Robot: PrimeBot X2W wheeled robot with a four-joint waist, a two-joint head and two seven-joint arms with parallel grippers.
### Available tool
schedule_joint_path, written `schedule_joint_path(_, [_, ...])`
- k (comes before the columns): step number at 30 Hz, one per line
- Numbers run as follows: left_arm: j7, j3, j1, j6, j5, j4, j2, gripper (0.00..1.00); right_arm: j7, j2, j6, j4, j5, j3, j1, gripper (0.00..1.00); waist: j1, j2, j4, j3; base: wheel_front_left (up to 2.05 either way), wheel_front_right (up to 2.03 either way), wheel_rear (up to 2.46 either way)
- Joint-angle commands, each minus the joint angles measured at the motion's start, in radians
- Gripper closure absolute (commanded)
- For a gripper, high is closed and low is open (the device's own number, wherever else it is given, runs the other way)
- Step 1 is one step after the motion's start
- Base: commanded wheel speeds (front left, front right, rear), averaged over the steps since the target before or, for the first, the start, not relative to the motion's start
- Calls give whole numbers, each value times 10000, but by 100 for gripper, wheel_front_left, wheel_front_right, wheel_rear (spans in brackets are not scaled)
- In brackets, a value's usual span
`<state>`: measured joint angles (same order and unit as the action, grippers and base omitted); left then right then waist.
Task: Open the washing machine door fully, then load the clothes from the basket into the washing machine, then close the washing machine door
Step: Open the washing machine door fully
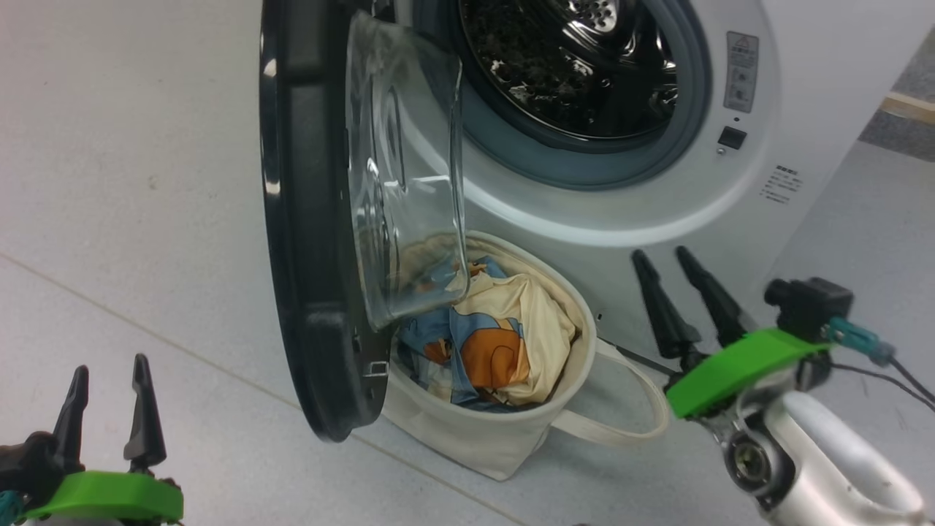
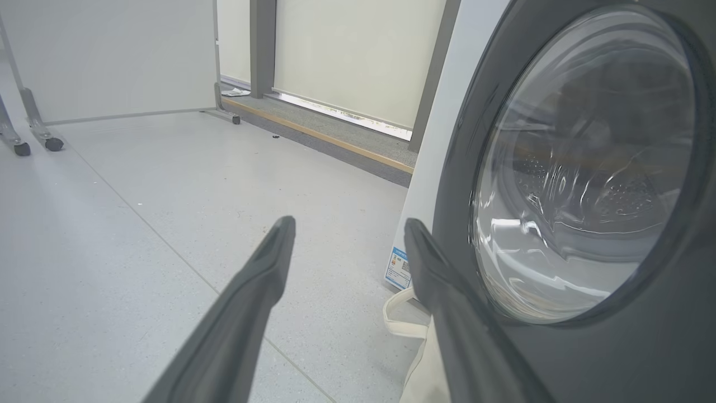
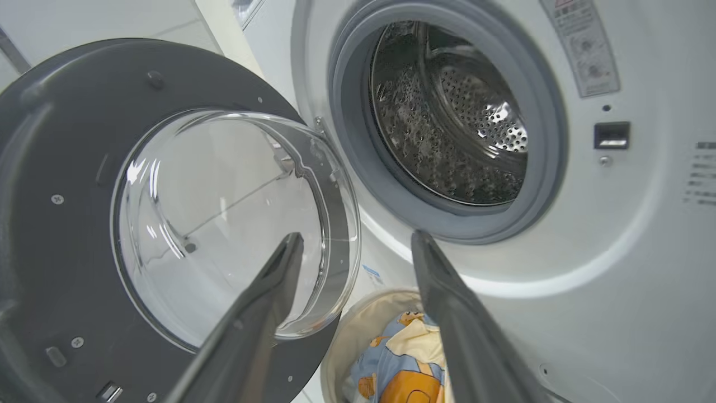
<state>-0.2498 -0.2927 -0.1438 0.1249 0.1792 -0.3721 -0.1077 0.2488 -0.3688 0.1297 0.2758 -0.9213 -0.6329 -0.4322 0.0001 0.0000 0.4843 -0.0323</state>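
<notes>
The washing machine stands ahead with its steel drum exposed. Its door is swung out about square to the front, black rim edge-on, clear glass bowl bulging right. Under the bowl sits the cream basket, holding the blue and cream clothes with orange animals. My left gripper is open at the lower left, outside the door. My right gripper is open, right of the basket, with the door's inner face, drum and clothes ahead of it.
Pale speckled floor spreads to the left of the door. A basket handle loop sticks out above the floor toward my right arm. A wheeled white panel and a wall ledge stand far off behind the machine.
</notes>
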Motion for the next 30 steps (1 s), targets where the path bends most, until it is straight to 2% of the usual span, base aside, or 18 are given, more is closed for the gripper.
schedule_joint_path(1, [-120,-324,-209,56,20,367,-314,0,124,128,10,-356,693,391,342,0,0,0,-66,35,0,0,0])
schedule_joint_path(5, [-120,-311,-213,57,19,374,-322,0,127,660,10,-770,2764,1483,1314,0,0,0,-169,109,0,0,0])
schedule_joint_path(9, [-120,-296,-223,57,25,361,-319,0,128,1160,10,-1147,3983,1966,2021,0,0,0,-250,166,0,0,0])
schedule_joint_path(18, [-120,-277,-203,57,55,301,-286,0,129,1640,10,-1466,5014,2610,2433,0,0,0,-327,253,0,0,0])
schedule_joint_path(30, [-120,-207,-183,57,91,202,-316,0,129,1792,10,-1376,5029,2686,2522,0,0,0,-296,372,0,0,0])
